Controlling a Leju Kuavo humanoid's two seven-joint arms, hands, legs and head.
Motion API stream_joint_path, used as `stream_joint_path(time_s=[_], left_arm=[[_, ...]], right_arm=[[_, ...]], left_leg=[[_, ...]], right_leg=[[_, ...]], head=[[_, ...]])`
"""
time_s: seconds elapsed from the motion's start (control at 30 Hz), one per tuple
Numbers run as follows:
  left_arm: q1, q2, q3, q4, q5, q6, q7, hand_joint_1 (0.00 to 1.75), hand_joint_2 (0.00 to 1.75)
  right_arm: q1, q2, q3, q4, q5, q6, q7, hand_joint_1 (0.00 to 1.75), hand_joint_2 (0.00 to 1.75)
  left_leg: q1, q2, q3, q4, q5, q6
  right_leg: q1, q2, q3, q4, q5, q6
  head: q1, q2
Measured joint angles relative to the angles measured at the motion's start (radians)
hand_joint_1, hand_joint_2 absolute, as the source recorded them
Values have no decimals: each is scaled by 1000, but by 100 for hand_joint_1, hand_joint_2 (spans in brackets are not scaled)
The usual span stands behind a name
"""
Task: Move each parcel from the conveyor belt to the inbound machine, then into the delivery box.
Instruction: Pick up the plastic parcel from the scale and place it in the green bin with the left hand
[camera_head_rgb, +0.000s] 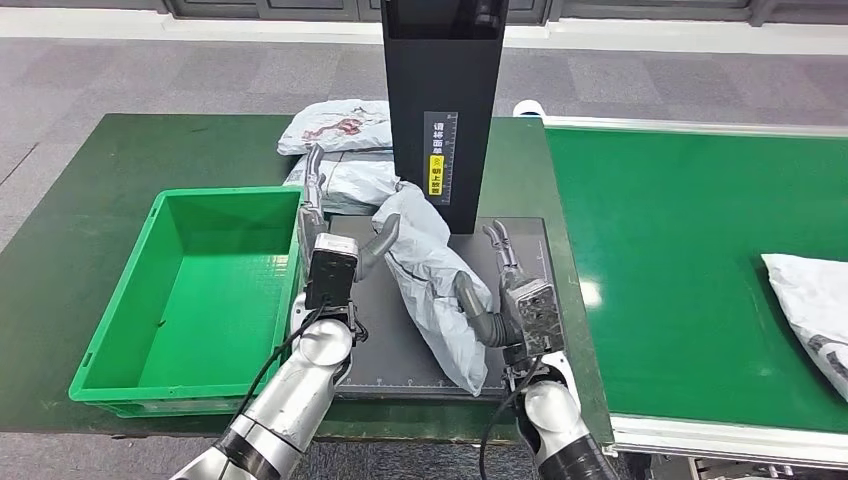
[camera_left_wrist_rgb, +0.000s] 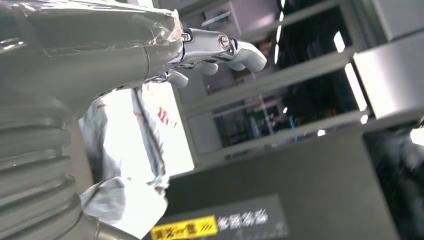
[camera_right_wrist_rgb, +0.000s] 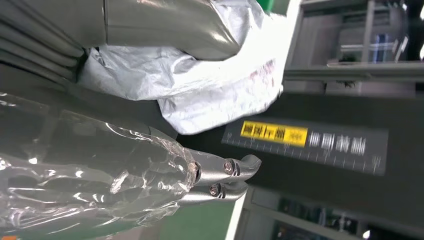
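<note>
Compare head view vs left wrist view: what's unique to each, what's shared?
Head view only: green crate, conveyor belt carrying a white parcel, right hand, and the grey parcel lying on the black scanner platform with a hand at each side. Left wrist view only: glass-fronted cabinets in the background. Shared: left hand, black scanner tower with its yellow label, and a white parcel with red print.

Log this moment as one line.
stage: inbound machine | parcel: on scan plate | both hands touch it | green box: empty

The parcel on the belt (camera_head_rgb: 812, 310) is cut off by the picture's edge.
</note>
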Motion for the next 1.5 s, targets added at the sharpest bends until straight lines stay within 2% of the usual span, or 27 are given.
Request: stream_joint_path(time_s=[0.17, 0.37, 0.6, 0.63, 0.73, 0.77, 0.87, 1.13, 1.4, 1.5], left_arm=[[-8, 0, -21, 43, -68, -80, 43, 0, 175], [-20, 6, -56, 139, -185, -149, 70, 0, 175], [-37, 9, -105, 262, -353, -249, 126, 0, 175], [-38, 10, -115, 279, -387, -275, 136, 35, 175], [-41, 12, -166, 342, -529, -357, 204, 166, 175], [-43, 13, -189, 366, -578, -375, 232, 175, 175], [-42, 16, -244, 419, -656, -370, 266, 175, 175], [-21, 26, -253, 437, -596, -262, 192, 175, 175], [3, 32, -212, 404, -526, -185, 147, 175, 175], [19, 35, -169, 356, -455, -112, 118, 175, 175]], right_arm=[[-23, 4, -48, 50, -111, 115, -14, 0, 0], [-53, 9, -128, 127, -278, 334, -28, 0, 0], [-77, 5, -197, 184, -230, 422, -51, 0, 0], [-77, 4, -204, 188, -215, 433, -55, 0, 0], [-76, 3, -228, 197, -179, 466, -71, 0, 0], [-75, 3, -238, 198, -171, 476, -76, 0, 0], [-61, 2, -265, 184, -162, 500, -76, 0, 0], [-3, 4, -310, 121, -162, 509, -49, 0, 0], [17, 5, -330, 104, -162, 506, -49, 0, 0], [21, 5, -330, 99, -161, 500, -49, 0, 0]], left_leg=[[0, 0, 0, 0, 0, 0], [0, 0, 0, 0, 0, 0], [0, 0, 0, 0, 0, 0], [0, 0, 0, 0, 0, 0], [0, 0, 0, 0, 0, 0], [0, -1, 0, 0, 0, 0], [0, -1, 0, 0, 0, 0], [0, -1, 0, 0, 0, 0], [0, -1, 0, 0, 0, 0], [0, 0, 0, 0, 0, 0]], right_leg=[[0, 0, 0, 0, 0, 0], [0, 0, 0, 0, 0, 0], [0, 0, 0, 0, 0, 0], [0, 0, 0, 0, 0, 0], [0, 0, 0, 0, 0, 0], [0, 0, 0, 0, 0, 0], [0, 0, 0, 0, 0, 0], [0, 0, 1, 0, 0, 0], [0, 0, 0, 0, 0, 0], [0, 0, 0, 0, 0, 0]], head=[[0, 0], [0, 0], [0, 0], [0, 0], [0, 0], [0, 0], [0, 0], [0, 0], [0, 0], [0, 0]])
